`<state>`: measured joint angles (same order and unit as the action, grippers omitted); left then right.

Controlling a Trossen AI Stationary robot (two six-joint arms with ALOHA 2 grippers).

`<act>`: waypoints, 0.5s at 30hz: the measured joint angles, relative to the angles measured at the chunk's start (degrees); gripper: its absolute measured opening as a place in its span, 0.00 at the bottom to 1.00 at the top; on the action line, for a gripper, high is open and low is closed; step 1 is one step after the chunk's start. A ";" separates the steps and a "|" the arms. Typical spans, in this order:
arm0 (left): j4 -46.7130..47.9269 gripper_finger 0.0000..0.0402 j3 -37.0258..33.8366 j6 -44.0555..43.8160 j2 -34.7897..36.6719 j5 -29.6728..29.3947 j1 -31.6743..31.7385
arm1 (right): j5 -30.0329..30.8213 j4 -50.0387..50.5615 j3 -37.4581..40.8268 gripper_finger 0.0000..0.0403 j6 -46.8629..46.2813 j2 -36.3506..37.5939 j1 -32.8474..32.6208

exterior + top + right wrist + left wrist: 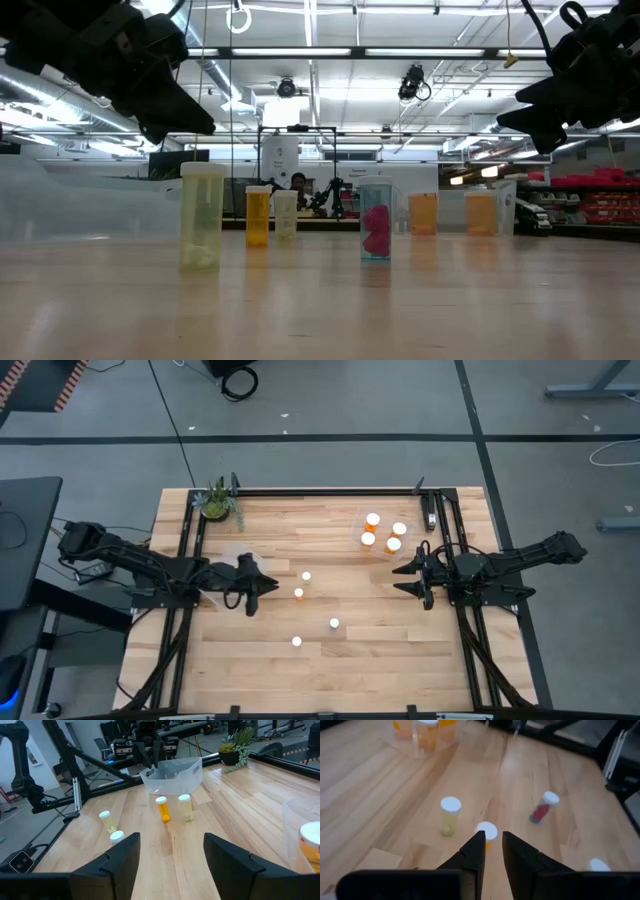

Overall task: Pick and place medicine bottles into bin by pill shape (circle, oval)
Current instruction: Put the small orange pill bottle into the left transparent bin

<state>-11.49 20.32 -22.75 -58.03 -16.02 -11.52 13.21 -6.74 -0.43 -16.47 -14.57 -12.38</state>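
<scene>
4 medicine bottles (316,607) with white caps stand loose on the middle of the wooden surface (330,670), apart from each other. In the left wrist view one of them has a pale yellow body (449,816), one holds something pink (542,807), and one with an orange body (486,832) stands just ahead of the claw's tips. 4 other bottles with orange bodies (384,533) stand together inside a clear bin (362,518) near the far right part of the surface.

The left claw (262,588) hovers above the surface, just beside the loose bottles, and points toward them. Its fingers (519,852) stand narrow, with only a thin gap between them, and hold nothing. A second clear bin (173,773) stands right at this claw, on the left part of the surface.

The right claw (404,579) hovers at the right side, near the bin with the orange bottles. Its fingers (231,858) stand wide apart and are empty.

A small green plant (220,502) stands at the far left corner of the surface.
</scene>
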 joint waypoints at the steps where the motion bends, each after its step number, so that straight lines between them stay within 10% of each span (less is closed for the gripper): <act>1: 1.62 0.20 1.47 0.04 -1.26 -0.01 -0.01 | 0.00 0.00 0.00 0.56 0.00 0.00 0.00; 15: 26.84 0.39 23.07 -0.52 -19.09 0.01 0.03 | 0.00 0.31 0.00 0.56 0.00 -0.02 0.00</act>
<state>15.35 43.39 -23.26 -77.12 -16.01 -11.49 13.21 -6.44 -0.43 -16.47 -14.59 -12.38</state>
